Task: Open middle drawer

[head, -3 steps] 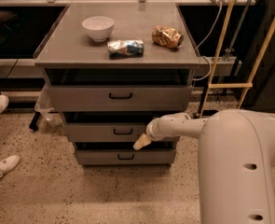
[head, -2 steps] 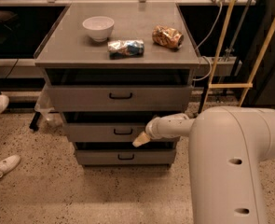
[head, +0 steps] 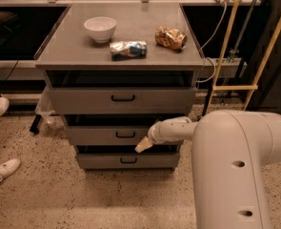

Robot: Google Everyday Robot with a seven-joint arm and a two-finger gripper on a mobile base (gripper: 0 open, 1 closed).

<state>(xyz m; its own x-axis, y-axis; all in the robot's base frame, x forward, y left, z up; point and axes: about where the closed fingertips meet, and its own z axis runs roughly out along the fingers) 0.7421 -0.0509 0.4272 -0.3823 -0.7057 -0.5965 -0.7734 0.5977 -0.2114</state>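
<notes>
Looming at near right, the robot's pale arm (head: 235,171) fills the lower corner. Its slimmer forearm reaches left toward the grey table (head: 73,56), a three-drawer unit standing mid-scene on speckled floor.

Drawers, top to bottom:
- top drawer (head: 83,100), the widest front, shut or close to it.
- middle drawer (head: 95,135), between the other two, its front showing no clear pull-out. I judge it not yet opened.
- bottom drawer (head: 97,161), the narrowest front, nearest the floor.

The small black loop handle (head: 125,134) sits at the centre of the middle front, bare, with nothing around it.

The tool (head: 144,145) hangs just right of and slightly below that handle, over the lower edge of the middle front. It is set wide; I cannot tell whether it touches the panel.

Step in hand, as I judge it: the approach is made but the grasp is not. The tool is near the handle, not on it.

The next move calls for a short shift left and a little up to bring the tool onto the loop, then a firm hold, then a straight pull toward the near side. A slanted pull risks slipping off so small a loop.

On the table top, well away from the work, lie a white bowl (head: 100,28), a blue packet (head: 128,49) and a brown bag (head: 170,37).
</notes>
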